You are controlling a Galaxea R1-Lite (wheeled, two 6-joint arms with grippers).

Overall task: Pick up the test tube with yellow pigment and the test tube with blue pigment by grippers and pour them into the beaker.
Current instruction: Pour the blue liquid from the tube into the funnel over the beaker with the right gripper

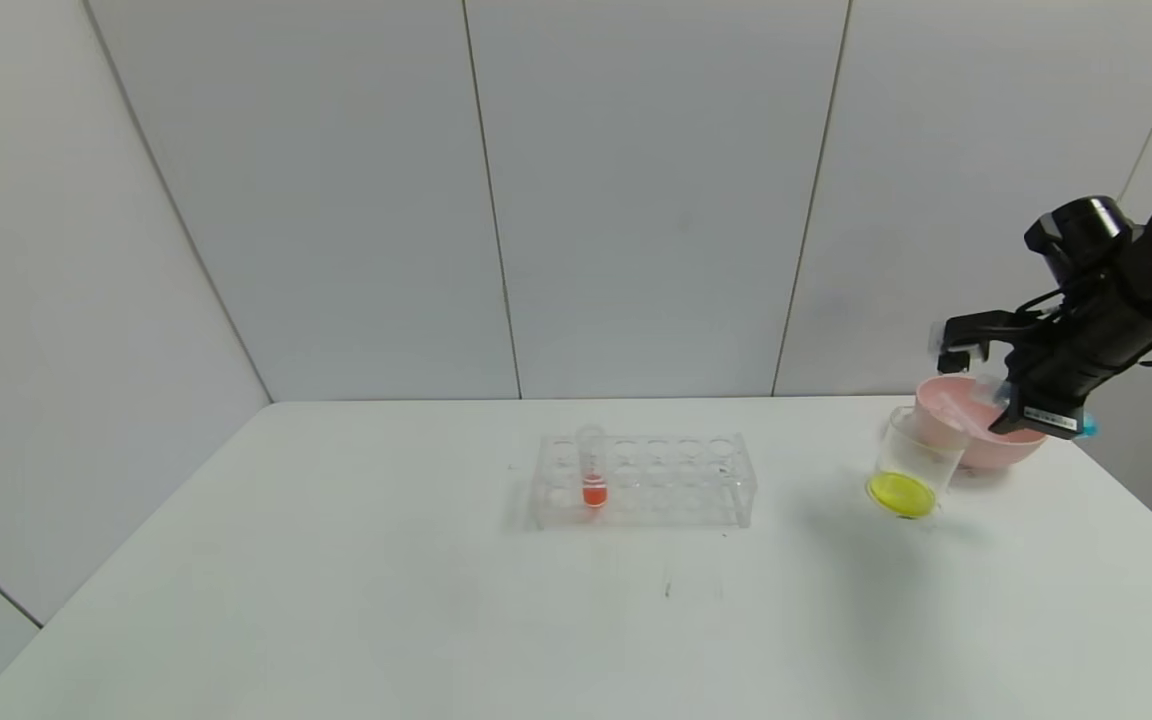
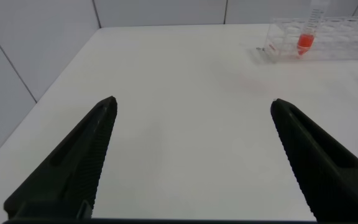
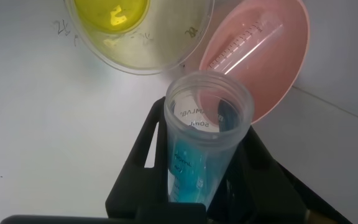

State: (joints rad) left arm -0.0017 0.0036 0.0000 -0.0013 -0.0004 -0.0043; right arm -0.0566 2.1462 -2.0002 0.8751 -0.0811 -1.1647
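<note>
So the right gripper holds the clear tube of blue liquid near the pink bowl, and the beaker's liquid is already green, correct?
Not green: the clear beaker holds yellow liquid, as the head view shows. The right gripper does hold the clear tube of blue liquid near the pink bowl.

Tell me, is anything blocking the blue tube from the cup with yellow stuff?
Nothing visible is. The right gripper holds the test tube with blue pigment just above and beside the beaker, whose mouth is open. The pink bowl sits behind it.

Blue-pigment test tube (image 3: 204, 149) clamped in right end effector (image 1: 1021, 400), beaker (image 1: 911, 462) holding yellow liquid beside it
</note>
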